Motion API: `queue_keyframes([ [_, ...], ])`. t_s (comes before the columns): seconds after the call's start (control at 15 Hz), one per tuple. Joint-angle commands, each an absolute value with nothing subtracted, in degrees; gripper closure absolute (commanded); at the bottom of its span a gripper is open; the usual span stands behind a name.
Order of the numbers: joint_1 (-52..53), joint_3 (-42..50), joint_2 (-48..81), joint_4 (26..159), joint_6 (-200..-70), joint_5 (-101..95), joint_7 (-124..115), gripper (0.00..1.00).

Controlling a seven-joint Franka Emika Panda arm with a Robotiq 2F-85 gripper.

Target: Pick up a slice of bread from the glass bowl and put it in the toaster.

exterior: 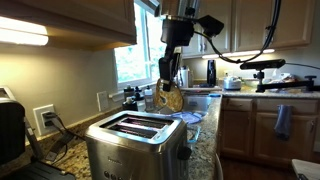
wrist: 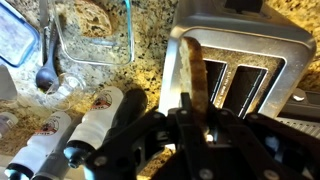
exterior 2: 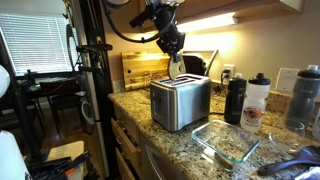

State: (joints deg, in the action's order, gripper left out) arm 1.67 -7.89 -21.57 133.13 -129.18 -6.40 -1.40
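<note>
My gripper is shut on the slice of bread, a tan slice with a darker crust, and holds it upright on edge above the toaster. In an exterior view the slice hangs just over the top of the steel toaster. In the wrist view the slice sticks out from between my fingers beside the toaster's long slots. The clear glass bowl sits on the counter in front of the toaster and holds a slice of bread; it also shows in the wrist view.
Granite counter. Dark and white bottles stand beside the toaster, also seen lying across the wrist view. A wooden cutting board leans behind. A spoon and a blue-lidded container lie near the bowl.
</note>
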Motion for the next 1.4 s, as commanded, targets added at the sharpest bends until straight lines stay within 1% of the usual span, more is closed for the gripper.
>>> queue_keyframes([
  [0.0,2.7,-7.66,-20.76,131.78,-129.25,-7.13,-1.74,0.92],
  [0.67,3.73,-7.95,-18.59,130.35,-129.9,-6.91,-1.74,0.93],
  [1.33,4.21,-9.01,-12.76,126.83,-129.98,-7.54,-2.97,0.93],
])
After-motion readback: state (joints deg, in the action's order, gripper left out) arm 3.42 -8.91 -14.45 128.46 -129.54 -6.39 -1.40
